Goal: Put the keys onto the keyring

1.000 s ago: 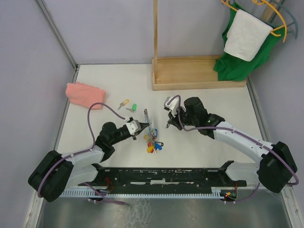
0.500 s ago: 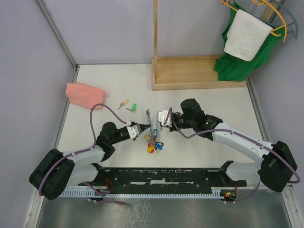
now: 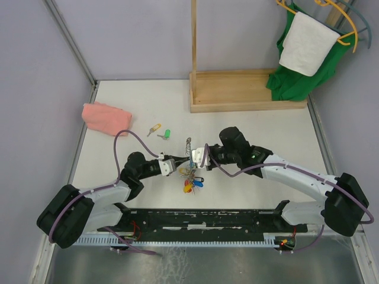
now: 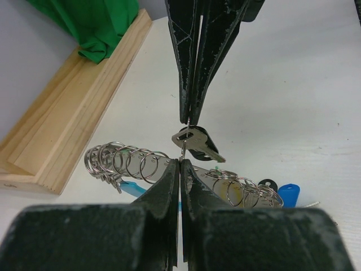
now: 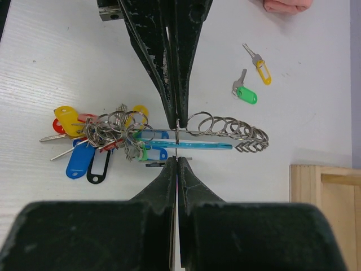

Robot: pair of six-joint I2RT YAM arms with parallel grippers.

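Currently, left gripper [image 4: 180, 162]: closed on the mid-table keyring [image 4: 138, 164], from its 9 o'clock.
Right gripper [image 4: 189, 120]: closed on a silver key's small ring, from 3 o'clock.
Risk: misaligned tips could skid the silver key off the keyring.

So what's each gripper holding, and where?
The left gripper pinches the keyring mid-span, on its wire between small rings. The right gripper seems to pinch a key by its small ring.
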